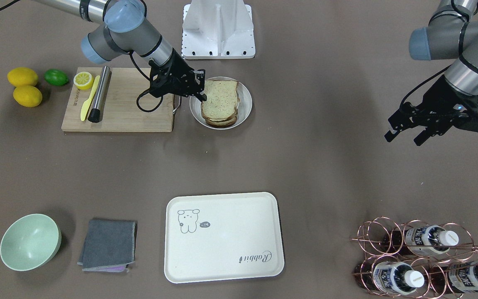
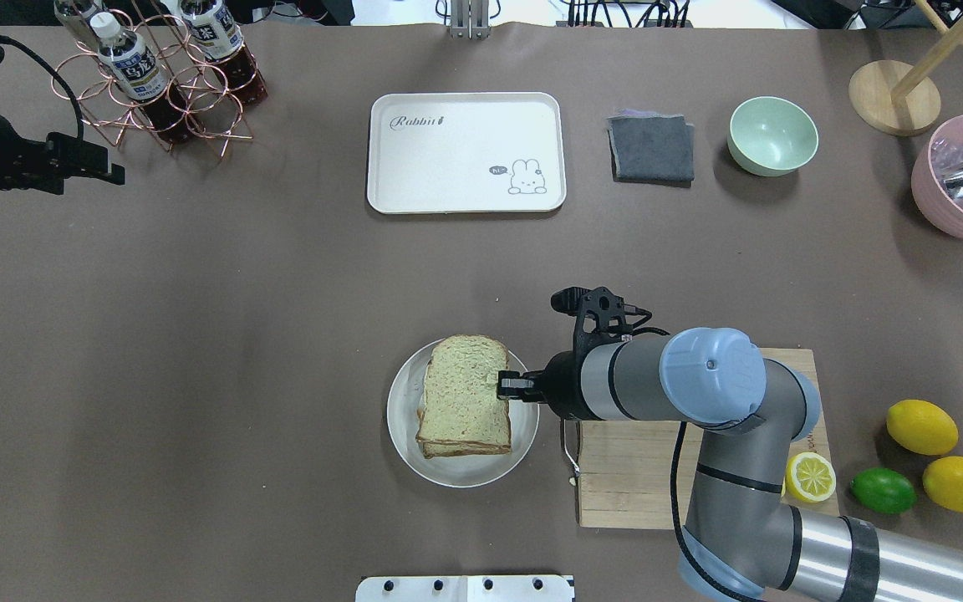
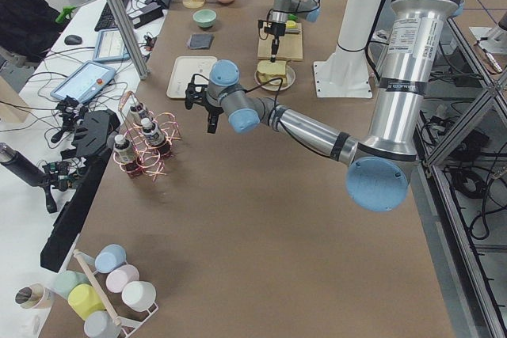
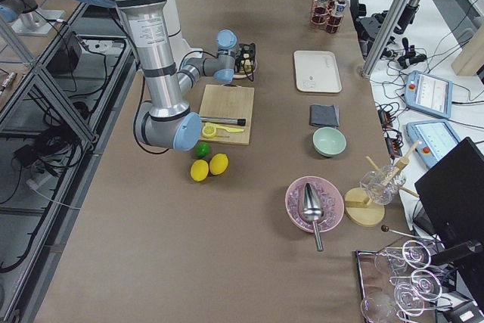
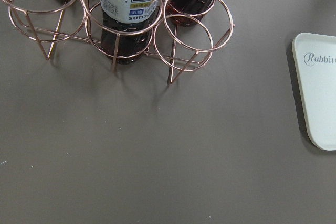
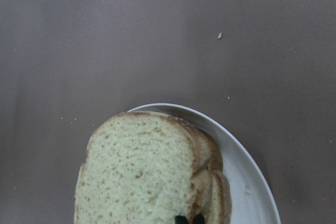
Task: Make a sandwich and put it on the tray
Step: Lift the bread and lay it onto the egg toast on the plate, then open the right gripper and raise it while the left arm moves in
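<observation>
The sandwich [image 1: 219, 99] is a stack of pale bread slices [image 2: 464, 393] on a round white plate [image 1: 245, 106]. No egg shows. My right gripper [image 1: 203, 96] reaches in from the cutting-board side. It is shut, pinching the edge of the top bread slice [image 6: 142, 177], which looks slightly raised over the slices below. The cream tray [image 1: 226, 257] with the rabbit drawing lies bare across the table [image 2: 448, 159]. My left gripper [image 1: 404, 138] hangs open and holds nothing, above the table beside the bottle rack. A corner of the tray [image 5: 320, 103] shows in its wrist view.
A wooden cutting board [image 1: 139, 114] carries a yellow knife [image 1: 89, 99], a metal cylinder [image 1: 99, 94] and a lemon half [image 1: 83, 79]. Two lemons and a lime [image 1: 56, 77] lie beyond it. A green bowl [image 1: 30, 241], grey cloth [image 1: 108, 244] and copper bottle rack [image 1: 413, 257] flank the tray.
</observation>
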Controlling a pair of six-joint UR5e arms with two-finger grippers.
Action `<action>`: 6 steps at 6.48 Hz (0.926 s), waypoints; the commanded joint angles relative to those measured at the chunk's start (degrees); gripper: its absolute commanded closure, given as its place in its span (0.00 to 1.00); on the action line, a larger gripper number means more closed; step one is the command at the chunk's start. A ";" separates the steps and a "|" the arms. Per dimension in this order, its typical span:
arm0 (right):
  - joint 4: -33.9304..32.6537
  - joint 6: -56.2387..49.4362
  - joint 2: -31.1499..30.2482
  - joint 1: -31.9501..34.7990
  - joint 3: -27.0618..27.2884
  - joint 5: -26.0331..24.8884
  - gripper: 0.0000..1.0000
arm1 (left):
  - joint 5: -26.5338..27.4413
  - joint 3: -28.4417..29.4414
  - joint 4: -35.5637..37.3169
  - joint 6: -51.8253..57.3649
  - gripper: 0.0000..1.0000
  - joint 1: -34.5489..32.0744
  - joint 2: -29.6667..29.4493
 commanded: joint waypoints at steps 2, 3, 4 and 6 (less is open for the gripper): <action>0.00 0.70 0.73 -1.31 -0.05 -2.46 0.01 | 0.00 -0.16 0.00 0.00 0.03 0.11 0.00; -0.09 0.70 0.56 -0.88 0.39 -2.46 0.01 | 0.00 -0.33 0.00 -0.78 0.03 0.11 -0.17; -0.61 0.62 0.38 0.95 1.78 -1.25 0.01 | 0.00 -0.95 -0.18 -4.97 0.03 2.20 -1.05; -8.23 0.35 0.65 5.87 5.91 4.46 0.01 | 3.57 -1.13 -4.28 -12.53 0.03 6.85 -1.93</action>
